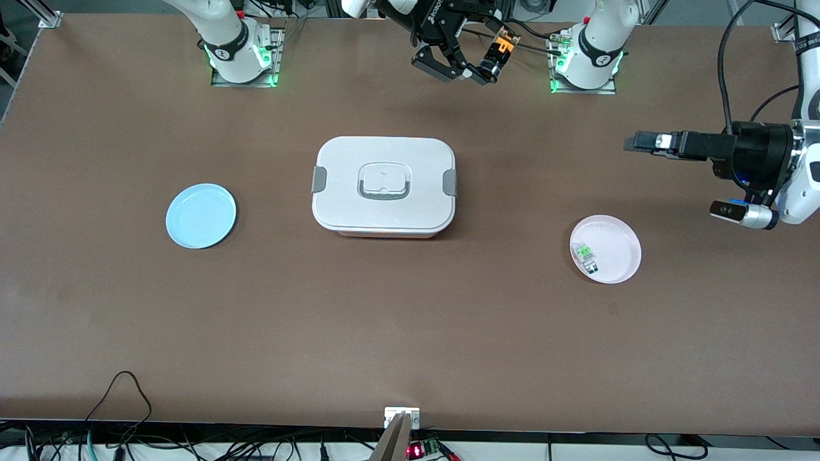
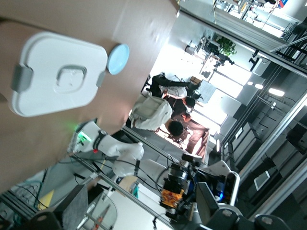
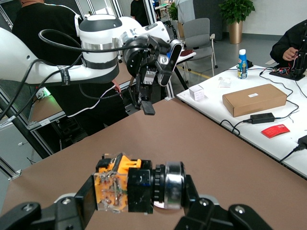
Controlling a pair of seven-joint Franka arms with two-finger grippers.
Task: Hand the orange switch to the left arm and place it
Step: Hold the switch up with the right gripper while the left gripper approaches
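The orange switch, an orange block with a round black end, is held up in the air with my right gripper shut on it. It hangs over the table strip between the two arm bases, close to the left arm's base. The white lidded box sits at mid-table, nearer the front camera than that strip. My left gripper is open and empty. It lies level above the left arm's end of the table and points toward the middle. The left wrist view shows the switch farther off.
A pink plate holding a small green-and-clear component lies toward the left arm's end of the table. Toward the right arm's end lies a blue plate. Bare brown table stretches around the box.
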